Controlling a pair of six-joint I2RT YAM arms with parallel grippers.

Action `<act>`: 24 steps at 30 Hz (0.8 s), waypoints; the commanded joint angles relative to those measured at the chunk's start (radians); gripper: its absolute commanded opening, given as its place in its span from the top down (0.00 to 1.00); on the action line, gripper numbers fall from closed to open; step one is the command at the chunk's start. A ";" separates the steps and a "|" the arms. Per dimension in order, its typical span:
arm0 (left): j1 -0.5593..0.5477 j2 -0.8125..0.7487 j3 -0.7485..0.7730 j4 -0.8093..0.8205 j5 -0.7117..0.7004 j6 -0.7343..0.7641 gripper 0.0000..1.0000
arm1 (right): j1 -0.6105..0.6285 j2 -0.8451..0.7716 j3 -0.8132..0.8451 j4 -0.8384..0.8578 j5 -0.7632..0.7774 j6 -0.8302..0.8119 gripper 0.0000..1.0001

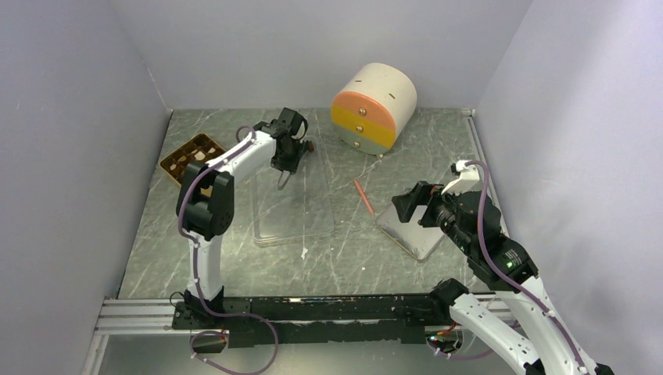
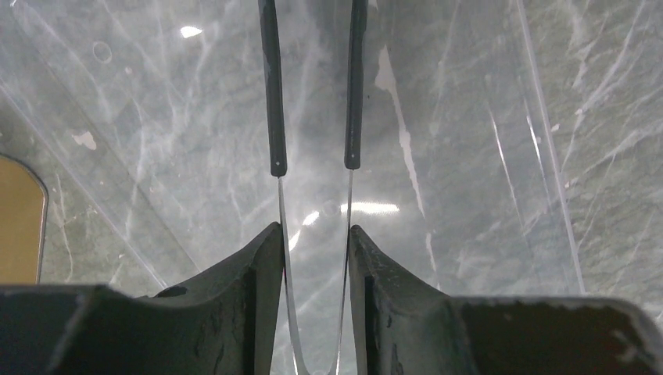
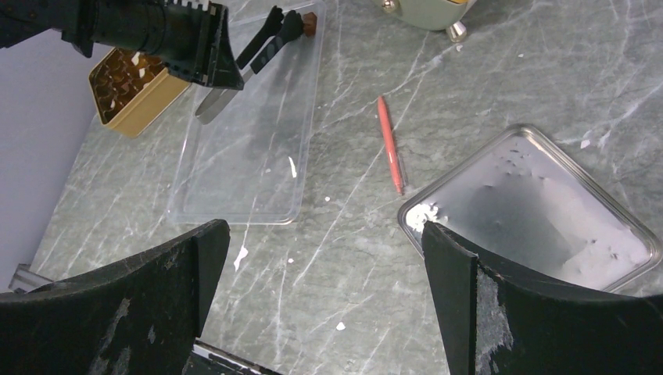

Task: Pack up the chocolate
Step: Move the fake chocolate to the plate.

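My left gripper (image 1: 289, 155) is shut on metal tongs (image 2: 274, 117) with black tips, above the far end of a clear plastic tray (image 1: 293, 205). In the right wrist view the tongs' tips are apart beside a small brown chocolate (image 3: 309, 22); it also shows in the top view (image 1: 310, 145). The tips are cut off in the left wrist view, where my left gripper (image 2: 315, 242) shows. The golden-brown compartmented tray (image 1: 191, 156) at the far left holds several dark and cream chocolates (image 3: 129, 66). My right gripper (image 1: 406, 205) is open and empty above the table (image 3: 324, 242).
A metal tray (image 1: 413, 233) lies under my right gripper, with white crumbs on it (image 3: 539, 207). A thin orange-red stick (image 1: 363, 197) lies between the two trays. A round cream, orange and yellow drawer box (image 1: 374, 108) stands at the back. Walls close in left and right.
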 commanded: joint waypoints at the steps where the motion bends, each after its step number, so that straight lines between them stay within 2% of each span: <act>1: -0.001 0.043 0.085 -0.016 -0.015 0.012 0.61 | 0.006 0.000 0.006 0.034 0.014 -0.005 0.01; 10: 0.007 0.079 0.110 -0.022 -0.018 0.013 0.64 | 0.005 0.008 0.013 0.031 0.018 -0.012 0.00; 24: 0.007 0.034 0.079 -0.087 -0.007 0.024 0.71 | 0.006 0.017 0.015 0.045 0.003 -0.006 0.01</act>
